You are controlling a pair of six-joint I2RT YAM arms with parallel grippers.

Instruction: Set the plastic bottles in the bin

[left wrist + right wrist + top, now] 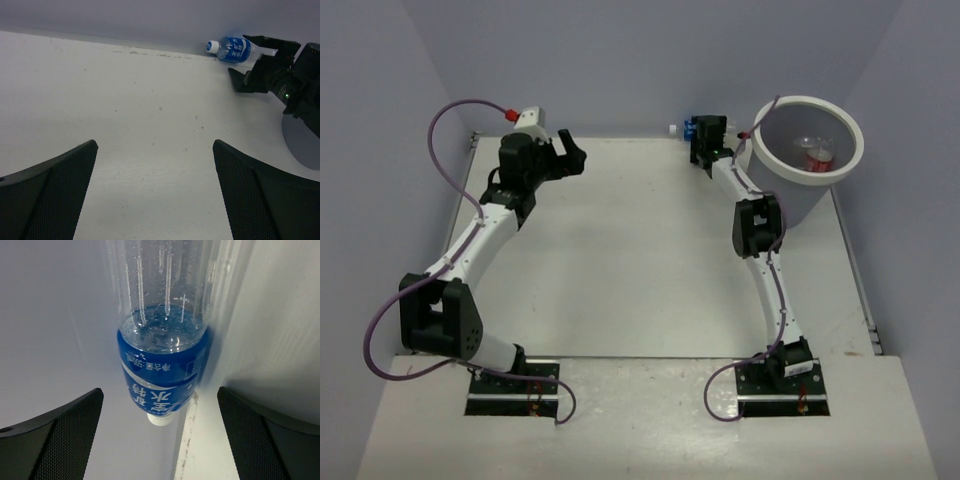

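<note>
A clear bottle with a blue label (685,128) lies along the back wall, white cap to the left. It also shows in the left wrist view (234,49). My right gripper (700,137) is open at that bottle. In the right wrist view the bottle (162,365) sits between the spread fingers (70,425), untouched, with my right gripper (160,392) around it. The white bin (853,150) stands at the back right. It holds a red-labelled bottle (818,156) and a clear one (807,141). My left gripper (570,150) is open and empty at the far left; it also shows in the left wrist view (154,146).
The back wall runs close behind the bottle and the right gripper. The bin's grey side (300,142) shows at the right of the left wrist view, just behind the right arm (295,85). The side walls close in the table on both sides.
</note>
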